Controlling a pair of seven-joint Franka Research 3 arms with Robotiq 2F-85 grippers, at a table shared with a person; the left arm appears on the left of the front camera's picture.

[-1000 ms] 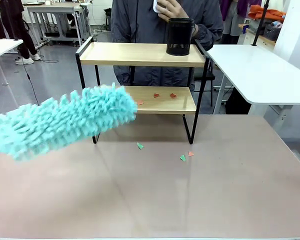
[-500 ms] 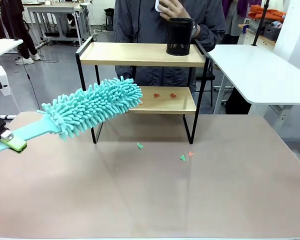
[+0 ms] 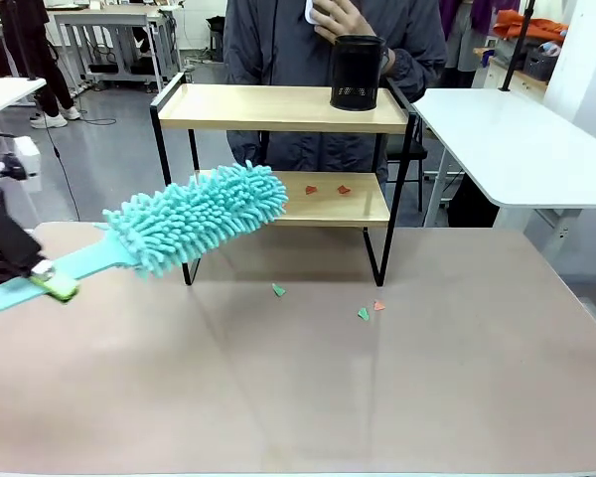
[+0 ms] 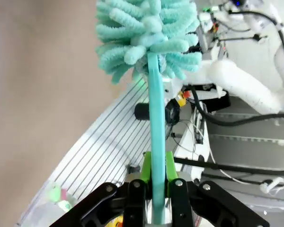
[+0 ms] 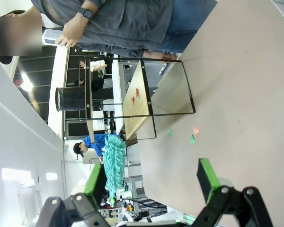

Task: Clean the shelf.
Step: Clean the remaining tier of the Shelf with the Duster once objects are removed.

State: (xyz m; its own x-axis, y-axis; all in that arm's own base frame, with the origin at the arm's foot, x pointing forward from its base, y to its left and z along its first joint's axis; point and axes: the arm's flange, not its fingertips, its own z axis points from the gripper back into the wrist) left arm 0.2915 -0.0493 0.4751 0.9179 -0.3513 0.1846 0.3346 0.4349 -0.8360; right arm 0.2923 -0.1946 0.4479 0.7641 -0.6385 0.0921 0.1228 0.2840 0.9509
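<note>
We think the shelf is light but stiff, so the soft duster should brush it gently. The left pincer pinches the handle; the right pincer is spread.

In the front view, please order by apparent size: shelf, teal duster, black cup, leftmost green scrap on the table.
1. shelf
2. teal duster, though it is nearer the camera
3. black cup
4. green scrap
</note>
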